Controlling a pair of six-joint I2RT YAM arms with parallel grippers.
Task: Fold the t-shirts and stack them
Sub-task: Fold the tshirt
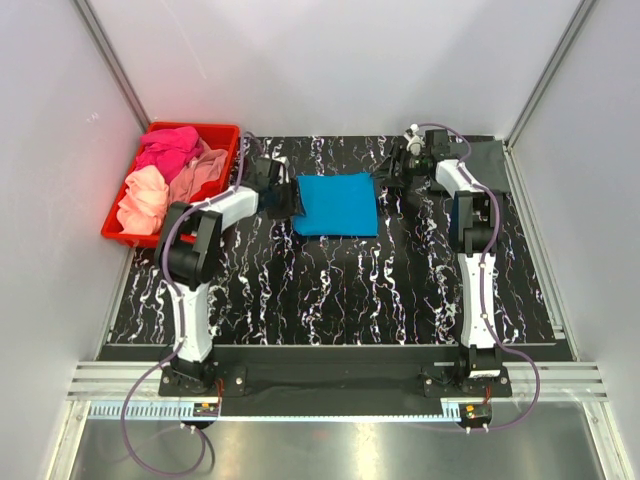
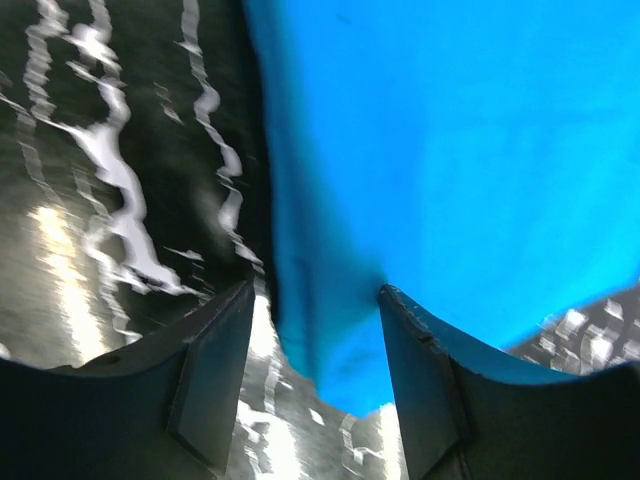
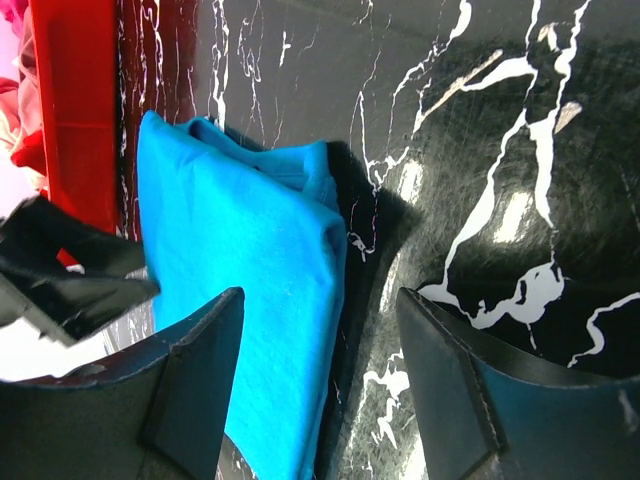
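Folding stage: the bright blue t-shirt (image 1: 336, 204) lies as a neat flat rectangle at the far middle of the marbled table (image 1: 330, 300), so I judge its folding about done and stacking next.
Left gripper (image 2: 315, 290): spread and low at the shirt's left edge, with a blue corner lying between the fingers but not pinched (placed, I would guess, to take or slide that edge).
Right gripper (image 3: 320, 295): spread too, hovering just off the shirt's right edge and holding nothing.
Red bin (image 1: 215, 128): at the far left corner, holding the crumpled, unfolded supply. The hot pink shirt (image 1: 168, 148) is at the back, the salmon shirt (image 1: 203, 172) beside it and the peach shirt (image 1: 143, 200) nearest.
Dark grey patch (image 1: 487, 158): flat at the far right corner, likely a folded shirt marking the stack's place, though too small to be sure.
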